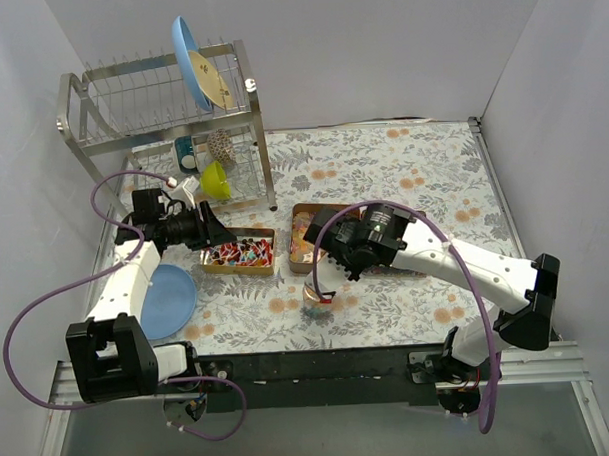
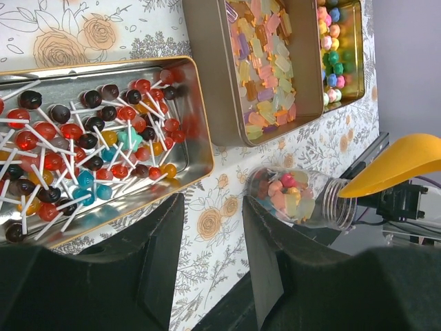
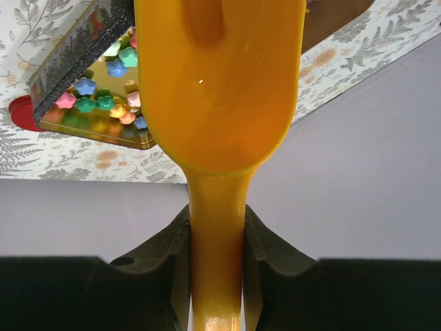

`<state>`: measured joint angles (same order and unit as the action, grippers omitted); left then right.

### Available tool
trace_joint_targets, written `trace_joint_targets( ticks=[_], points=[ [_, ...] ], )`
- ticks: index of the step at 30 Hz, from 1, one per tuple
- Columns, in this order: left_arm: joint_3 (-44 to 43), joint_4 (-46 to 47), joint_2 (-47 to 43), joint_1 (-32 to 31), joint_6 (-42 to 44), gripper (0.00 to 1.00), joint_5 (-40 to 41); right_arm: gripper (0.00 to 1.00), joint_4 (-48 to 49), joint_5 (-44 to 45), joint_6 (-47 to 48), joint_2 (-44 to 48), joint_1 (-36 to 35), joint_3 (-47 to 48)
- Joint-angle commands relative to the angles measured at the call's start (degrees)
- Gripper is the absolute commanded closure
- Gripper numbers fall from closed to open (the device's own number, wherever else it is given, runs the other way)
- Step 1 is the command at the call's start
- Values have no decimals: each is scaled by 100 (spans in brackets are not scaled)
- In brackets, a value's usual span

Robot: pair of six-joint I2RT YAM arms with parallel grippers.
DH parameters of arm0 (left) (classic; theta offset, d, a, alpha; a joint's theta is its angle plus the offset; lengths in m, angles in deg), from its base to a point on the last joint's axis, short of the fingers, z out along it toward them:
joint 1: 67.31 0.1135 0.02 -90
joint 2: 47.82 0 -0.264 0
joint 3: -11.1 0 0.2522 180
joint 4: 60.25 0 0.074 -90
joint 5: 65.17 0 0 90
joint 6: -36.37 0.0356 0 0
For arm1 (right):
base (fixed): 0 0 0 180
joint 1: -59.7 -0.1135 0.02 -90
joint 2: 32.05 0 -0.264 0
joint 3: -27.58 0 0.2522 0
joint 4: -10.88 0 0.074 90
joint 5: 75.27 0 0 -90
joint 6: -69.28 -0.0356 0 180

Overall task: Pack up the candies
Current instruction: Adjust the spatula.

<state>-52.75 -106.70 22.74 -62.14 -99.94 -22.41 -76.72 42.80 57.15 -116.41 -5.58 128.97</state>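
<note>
My left gripper [image 1: 213, 231] [image 2: 212, 276] is open and empty, well above the cloth beside a tin [image 2: 196, 131] of red, blue and dark sweets on white sticks [image 2: 89, 138]. A second tin holds pale orange-yellow flat pieces [image 2: 265, 69], and a third holds multicoloured nuggets [image 2: 332, 55] [image 3: 103, 103]. A clear jar [image 2: 300, 200] [image 1: 317, 306] holds mixed candies. My right gripper [image 1: 321, 275] [image 3: 215, 248] is shut on the handle of the orange scoop [image 3: 220, 89] [image 2: 400, 162], held by the jar's mouth. The scoop's inside faces the right wrist camera, and it is empty.
A round red lid [image 3: 24, 114] lies beside the nugget tin. A blue plate [image 1: 167, 298] lies on the cloth at the left. A metal dish rack [image 1: 170, 113] at the back left holds a blue plate [image 1: 194, 62] and a green bowl [image 1: 215, 179].
</note>
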Motion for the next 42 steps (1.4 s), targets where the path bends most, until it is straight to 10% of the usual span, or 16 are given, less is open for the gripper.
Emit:
trace_joint_targets(
  ticks=[1, 9, 13, 22, 42],
  points=[
    [-194, 78, 45, -25, -37, 61, -171, 99, -95, 620, 44, -98, -266, 482],
    [-221, 70, 106, -95, -45, 66, -259, 99, -95, 629, 71, 42, -319, 299],
    [-492, -53, 273, -139, 33, 98, -627, 99, -51, 17, -191, 244, -21, 140],
    [-1091, -27, 238, -367, -10, 100, -3563, 99, 696, -2814, -1677, -396, 1763, 1484],
    [-959, 613, 1187, -640, -423, 100, -2466, 99, 203, -4698, -1239, -1673, 1501, 3342]
  ],
)
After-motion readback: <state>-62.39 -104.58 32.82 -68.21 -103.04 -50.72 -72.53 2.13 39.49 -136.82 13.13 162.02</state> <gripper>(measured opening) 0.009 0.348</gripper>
